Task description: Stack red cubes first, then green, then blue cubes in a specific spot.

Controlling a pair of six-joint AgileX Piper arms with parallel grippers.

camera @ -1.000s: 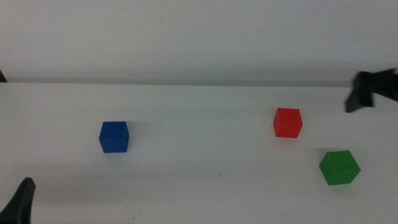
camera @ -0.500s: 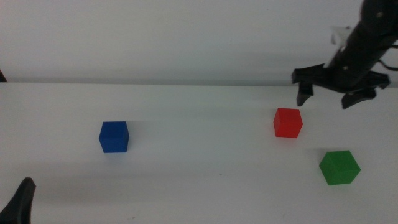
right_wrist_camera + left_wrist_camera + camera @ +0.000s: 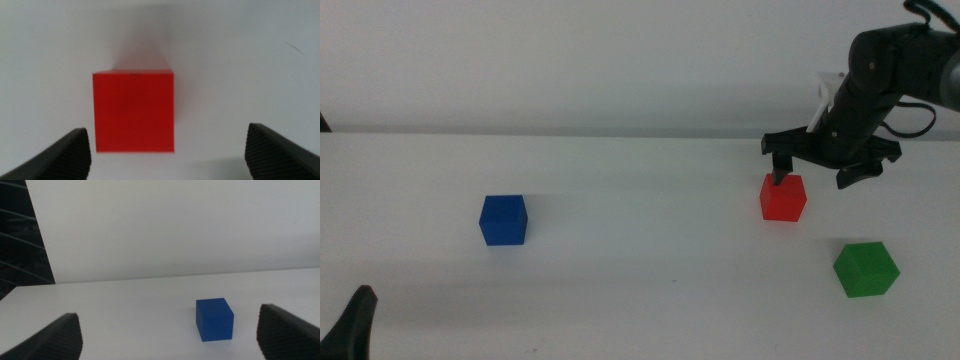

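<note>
Right gripper (image 3: 819,168) hangs over the red cube (image 3: 783,197), fingers spread wide; the wrist view looks straight down on the cube's top face (image 3: 133,111), which sits between the two fingers (image 3: 75,152), nearer one of them than the other, and touches neither. In the middle view one fingertip (image 3: 779,172) reaches down in front of the cube's top edge (contact there cannot be told). The red cube rests flat on the white worktop (image 3: 640,200). The green cube (image 3: 866,269) sits near it, toward the camera and apart from the fingers, turned a little askew. Left gripper (image 3: 170,335) waits raised at the near corner, fingers spread and holding nothing; the blue cube (image 3: 214,319) stands on the worktop ahead of them, between their lines but beyond the tips, well apart from the other two cubes (image 3: 503,220).
</note>
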